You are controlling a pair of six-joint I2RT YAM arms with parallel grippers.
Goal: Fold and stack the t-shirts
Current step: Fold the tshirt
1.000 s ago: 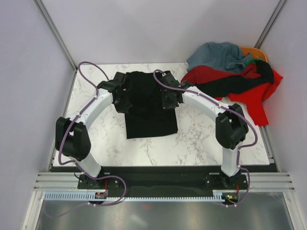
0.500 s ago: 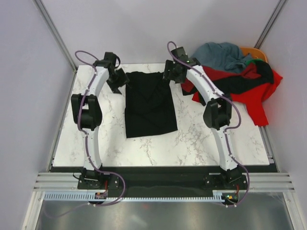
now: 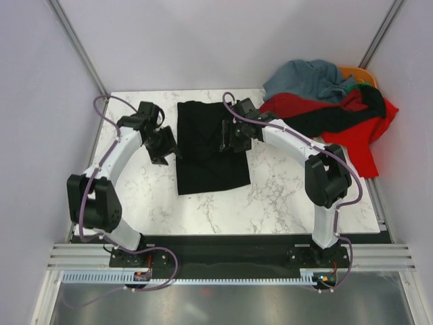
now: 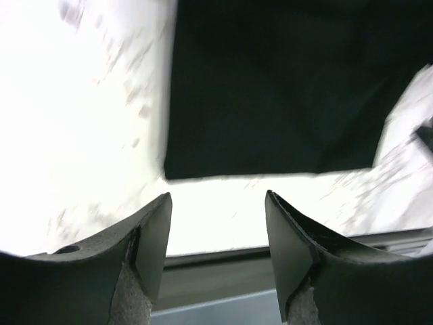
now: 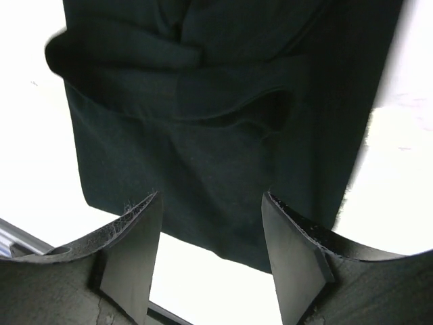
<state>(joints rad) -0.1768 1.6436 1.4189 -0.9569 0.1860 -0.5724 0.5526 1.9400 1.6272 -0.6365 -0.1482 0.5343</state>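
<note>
A black t-shirt [image 3: 210, 152] lies folded into a narrow rectangle in the middle of the marble table [image 3: 284, 189]. My left gripper [image 3: 164, 149] hovers open just left of its left edge, over bare marble. In the left wrist view the black t-shirt [image 4: 284, 88] fills the top right, ahead of the open left gripper [image 4: 218, 203]. My right gripper [image 3: 228, 139] hangs open over the shirt's right half. The right wrist view shows folds of the black t-shirt [image 5: 223, 128] beyond the empty right gripper [image 5: 211, 203].
A heap of other t-shirts sits at the back right corner: grey-blue [image 3: 308, 76], red [image 3: 362, 139], black [image 3: 325, 120], with orange [image 3: 360, 72] and green [image 3: 350, 87] peeking out. Grey walls stand close on both sides. The table's front edge [image 3: 223, 235] runs before the arm bases.
Both grippers went from shut on the black shirt to open and let it go. The arms swung to the far edge, then came back toward the shirt's middle.
</note>
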